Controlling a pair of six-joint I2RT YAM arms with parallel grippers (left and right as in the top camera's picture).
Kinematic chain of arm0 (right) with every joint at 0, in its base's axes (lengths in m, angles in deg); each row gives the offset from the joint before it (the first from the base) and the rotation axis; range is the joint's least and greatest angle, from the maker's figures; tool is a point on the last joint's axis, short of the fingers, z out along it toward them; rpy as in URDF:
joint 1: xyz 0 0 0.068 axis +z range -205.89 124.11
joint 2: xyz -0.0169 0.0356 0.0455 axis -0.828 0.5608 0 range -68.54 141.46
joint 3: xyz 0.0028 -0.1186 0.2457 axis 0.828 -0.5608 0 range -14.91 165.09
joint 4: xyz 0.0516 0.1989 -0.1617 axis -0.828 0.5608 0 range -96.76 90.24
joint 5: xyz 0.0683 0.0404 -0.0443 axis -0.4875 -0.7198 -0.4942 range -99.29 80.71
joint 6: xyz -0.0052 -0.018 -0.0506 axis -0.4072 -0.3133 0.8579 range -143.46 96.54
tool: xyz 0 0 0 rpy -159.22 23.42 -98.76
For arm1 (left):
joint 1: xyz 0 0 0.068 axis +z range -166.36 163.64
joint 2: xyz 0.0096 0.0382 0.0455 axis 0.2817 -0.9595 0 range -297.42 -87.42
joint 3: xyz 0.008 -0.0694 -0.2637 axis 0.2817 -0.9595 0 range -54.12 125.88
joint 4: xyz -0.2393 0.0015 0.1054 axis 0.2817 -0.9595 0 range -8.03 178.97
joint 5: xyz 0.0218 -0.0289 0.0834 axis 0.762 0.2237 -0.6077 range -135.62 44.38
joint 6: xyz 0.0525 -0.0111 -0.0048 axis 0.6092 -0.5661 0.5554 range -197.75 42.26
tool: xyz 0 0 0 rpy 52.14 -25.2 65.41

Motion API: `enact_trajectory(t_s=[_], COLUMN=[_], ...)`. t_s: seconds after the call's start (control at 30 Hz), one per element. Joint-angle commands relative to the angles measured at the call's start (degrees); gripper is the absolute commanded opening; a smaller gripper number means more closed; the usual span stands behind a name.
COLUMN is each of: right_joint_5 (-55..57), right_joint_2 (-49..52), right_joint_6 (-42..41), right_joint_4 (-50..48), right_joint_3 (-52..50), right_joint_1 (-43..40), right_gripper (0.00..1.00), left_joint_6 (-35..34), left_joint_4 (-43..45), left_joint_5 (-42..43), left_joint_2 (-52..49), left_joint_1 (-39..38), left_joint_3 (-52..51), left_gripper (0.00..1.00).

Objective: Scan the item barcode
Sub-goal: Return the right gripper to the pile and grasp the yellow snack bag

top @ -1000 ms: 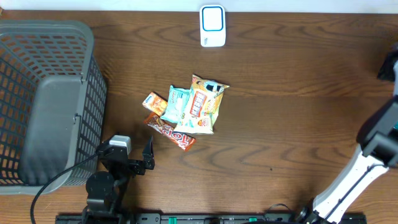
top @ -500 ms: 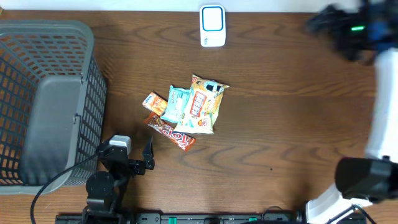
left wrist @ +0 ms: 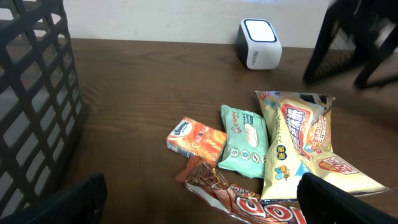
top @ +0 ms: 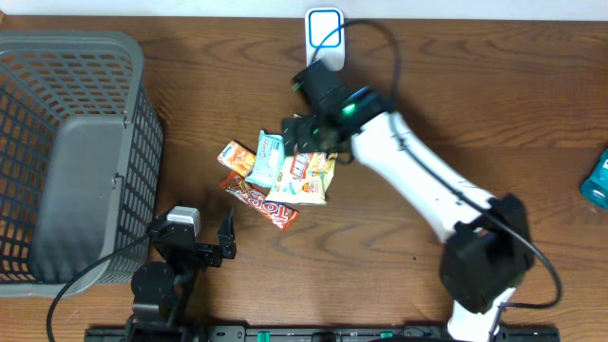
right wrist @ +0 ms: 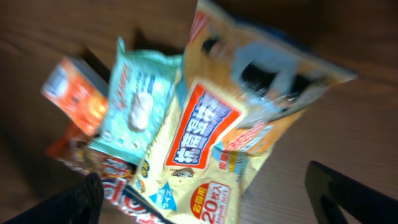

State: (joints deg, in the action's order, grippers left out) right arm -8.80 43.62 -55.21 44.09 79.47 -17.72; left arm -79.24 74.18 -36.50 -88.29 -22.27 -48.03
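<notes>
A pile of items lies mid-table: a yellow pouch point(top: 311, 171) point(right wrist: 211, 137) point(left wrist: 298, 143), a teal wipes pack point(top: 271, 157) point(right wrist: 140, 102) point(left wrist: 244, 142), a small orange box point(top: 237, 155) point(right wrist: 74, 96) point(left wrist: 196, 138) and a red-brown wrapper point(top: 261, 201) point(left wrist: 249, 199). The white and blue scanner point(top: 324, 38) point(left wrist: 260, 43) stands at the far edge. My right gripper point(top: 306, 133) point(right wrist: 205, 205) hovers open over the pouch's far end, holding nothing. My left gripper point(top: 204, 249) point(left wrist: 205, 211) rests open near the front edge, facing the pile. No barcode is legible.
A large grey mesh basket point(top: 71, 152) point(left wrist: 31, 106) fills the left side. A teal object point(top: 597, 180) pokes in at the right edge. The right arm point(top: 418, 180) stretches across the table from the front right.
The right arm has swung from the far right edge across the table to above the pile. The left arm and the items have not moved.
</notes>
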Motion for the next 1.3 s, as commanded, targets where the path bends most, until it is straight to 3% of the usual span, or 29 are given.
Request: enact_trajectory(t_s=[0.0, 0.13, 0.43, 0.57, 0.77, 0.97, 1.13, 1.27], right_joint_5=[5.8, 5.8, 3.8, 4.1, 7.9, 17.8, 18.1, 20.3], right_joint_2=[4.4, 5.7, 5.9, 5.6, 0.9, 0.2, 0.2, 0.2], right_joint_6=[-4.5, -4.5, -6.6, -5.7, 5.6, 15.0, 22.2, 25.9], right_joint_4=[1.0, 4.1, 10.1, 12.2, 13.7, 14.2, 8.9, -0.4], right_joint_3=[-1.5, -1.5, -3.9, -3.9, -3.7, -4.7, -9.0, -14.6], right_joint_1=[2.6, 5.2, 6.6, 6.6, 7.0, 11.0, 15.3, 16.6], right_gripper=[0.83, 0.80, 0.59, 0.68, 0.80, 0.81, 0.82, 0.95], left_joint_6=[-0.1, -0.1, -0.1, -0.1, -0.1, -0.1, -0.1, -0.1], left_joint_4=[-0.4, -0.4, -0.4, -0.4, -0.4, -0.4, -0.4, -0.4], left_joint_5=[0.7, 0.7, 0.7, 0.7, 0.7, 0.7, 0.7, 0.7], left_joint_2=[0.3, 0.3, 0.3, 0.3, 0.3, 0.3, 0.3, 0.3], left_joint_1=[-0.3, -0.3, -0.3, -0.3, -0.3, -0.3, -0.3, -0.3], left_joint_3=[-1.3, -1.3, -1.3, -1.3, -1.3, -1.3, -1.3, -1.3], left_gripper=[0.98, 0.98, 0.98, 0.98, 0.98, 0.98, 0.98, 0.98])
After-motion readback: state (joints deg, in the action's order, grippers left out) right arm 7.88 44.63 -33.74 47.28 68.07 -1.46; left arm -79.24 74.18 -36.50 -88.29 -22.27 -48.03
